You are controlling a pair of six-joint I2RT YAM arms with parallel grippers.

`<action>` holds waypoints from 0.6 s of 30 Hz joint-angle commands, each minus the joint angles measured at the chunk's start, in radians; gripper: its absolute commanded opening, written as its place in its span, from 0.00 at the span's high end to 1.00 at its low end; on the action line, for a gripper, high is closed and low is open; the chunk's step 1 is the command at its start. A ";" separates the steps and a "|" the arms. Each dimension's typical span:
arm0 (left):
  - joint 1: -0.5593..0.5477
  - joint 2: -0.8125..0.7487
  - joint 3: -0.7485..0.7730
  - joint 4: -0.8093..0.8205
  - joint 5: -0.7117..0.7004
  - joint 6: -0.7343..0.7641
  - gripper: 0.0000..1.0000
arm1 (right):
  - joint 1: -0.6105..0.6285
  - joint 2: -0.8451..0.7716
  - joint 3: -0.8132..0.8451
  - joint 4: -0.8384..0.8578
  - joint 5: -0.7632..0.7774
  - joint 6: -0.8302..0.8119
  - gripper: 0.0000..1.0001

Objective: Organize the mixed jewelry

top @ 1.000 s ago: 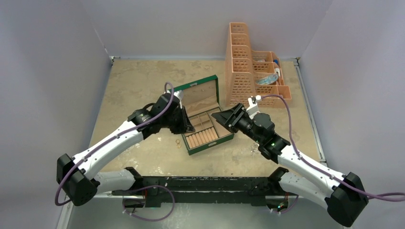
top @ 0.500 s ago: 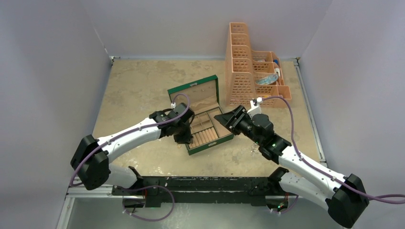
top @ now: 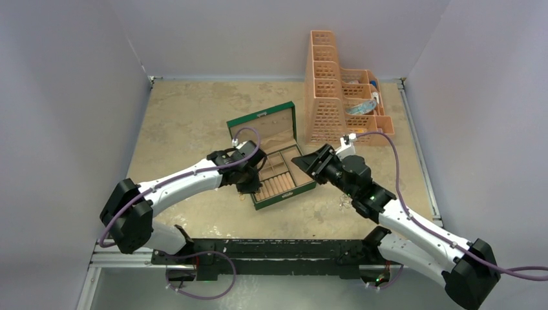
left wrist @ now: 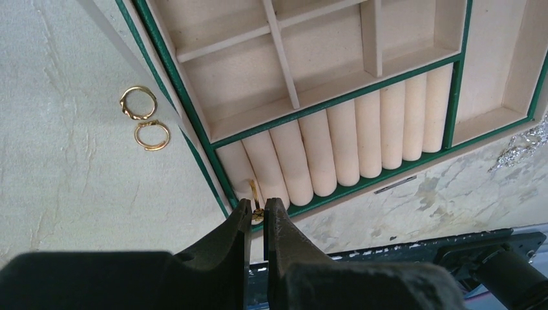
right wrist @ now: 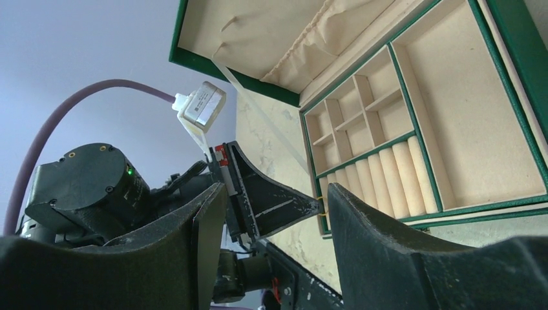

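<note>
now left gripper [left wrist: 257, 206] pinching gold ring [left wrist: 254, 192] at ring rolls [left wrist: 336, 145]; right gripper [right wrist: 276, 194] jaws spread, empty.

Two gold rings [left wrist: 130, 112] flat, just outside green box [left wrist: 200, 139]. Third gold ring [left wrist: 254, 194] upright, pinched by left gripper [left wrist: 257, 216], at end roll. Silvery chain [left wrist: 525, 142] bunched by box's other side.

The left gripper [left wrist: 257, 208] has swung from the left side of the green box [top: 287, 192] down to its near left corner. It now pinches a gold ring [left wrist: 255, 194] at the first soft roll [left wrist: 240, 173] there. The right gripper [top: 301, 159] has pulled a tiny bit away from the box's right side.
</note>
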 commanded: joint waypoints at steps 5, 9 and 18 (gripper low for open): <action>-0.005 0.025 0.022 0.055 -0.038 -0.010 1.00 | -0.004 -0.036 0.000 -0.006 0.042 -0.010 0.39; -0.005 0.023 0.018 0.060 -0.042 -0.012 1.00 | -0.004 -0.041 0.002 -0.019 0.046 -0.014 0.39; -0.006 0.032 -0.029 0.081 -0.045 -0.019 1.00 | -0.004 -0.045 0.000 -0.022 0.047 -0.013 0.39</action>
